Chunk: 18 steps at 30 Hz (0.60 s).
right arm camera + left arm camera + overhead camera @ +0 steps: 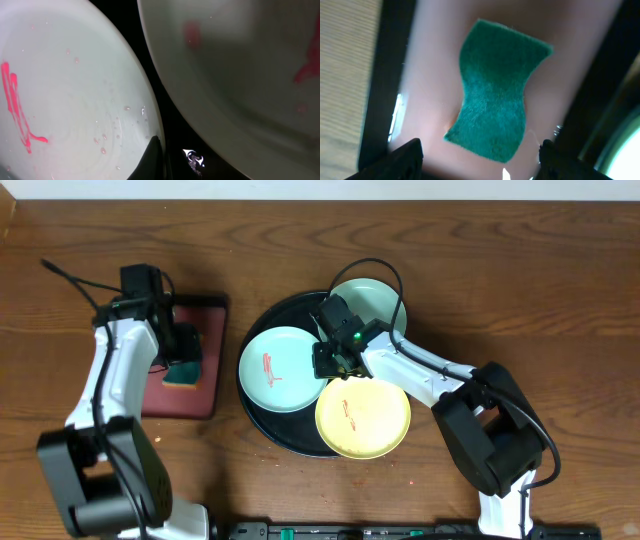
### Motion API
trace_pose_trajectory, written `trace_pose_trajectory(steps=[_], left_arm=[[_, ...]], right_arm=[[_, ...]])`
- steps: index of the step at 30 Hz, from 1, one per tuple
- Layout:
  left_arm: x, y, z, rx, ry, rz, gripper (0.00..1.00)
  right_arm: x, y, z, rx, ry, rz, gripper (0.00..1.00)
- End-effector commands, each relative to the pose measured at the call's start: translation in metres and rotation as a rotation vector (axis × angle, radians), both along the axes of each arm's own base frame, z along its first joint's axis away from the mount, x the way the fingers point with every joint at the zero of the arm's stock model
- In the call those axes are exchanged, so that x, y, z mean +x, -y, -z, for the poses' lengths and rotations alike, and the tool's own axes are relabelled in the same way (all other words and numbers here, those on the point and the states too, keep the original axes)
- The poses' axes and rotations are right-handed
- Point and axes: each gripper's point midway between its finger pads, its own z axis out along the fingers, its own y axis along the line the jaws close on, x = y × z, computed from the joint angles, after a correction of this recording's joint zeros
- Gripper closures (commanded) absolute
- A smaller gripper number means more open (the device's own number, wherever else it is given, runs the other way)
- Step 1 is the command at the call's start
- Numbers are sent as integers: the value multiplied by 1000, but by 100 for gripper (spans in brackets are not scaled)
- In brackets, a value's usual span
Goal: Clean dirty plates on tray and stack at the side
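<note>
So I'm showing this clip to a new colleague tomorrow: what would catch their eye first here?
Probably the black tray at the table's centre. It carries a red-smeared mint plate, a red-smeared yellow plate and a rear mint plate, with the right gripper over where they meet. Next comes the green sponge on the reddish-brown tray, under the left gripper.

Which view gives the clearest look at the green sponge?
Left wrist: the sponge sits mid-frame, its wavy outline whole, lying on the reddish tray. Overhead shows only a small part of it under the left gripper. Right wrist shows only plates, no sponge.
</note>
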Motion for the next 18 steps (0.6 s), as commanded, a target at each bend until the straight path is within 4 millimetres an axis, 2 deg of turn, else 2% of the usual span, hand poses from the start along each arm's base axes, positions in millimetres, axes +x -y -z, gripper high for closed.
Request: trace_pose_trajectory(steps=[1, 3, 10, 18], left_arm=[[-1, 5, 22, -33, -56, 87, 32], [3, 11, 34, -67, -66, 118, 36], [14, 9, 61, -68, -77, 118, 44], [7, 9, 87, -82, -142, 116, 62]], right_arm=[[0, -3, 3, -14, 7, -36, 99], [0, -2, 3, -15, 6, -36, 99], [0, -2, 3, -15, 6, -36, 98], [-1, -3, 3, -13, 3, -37, 96]])
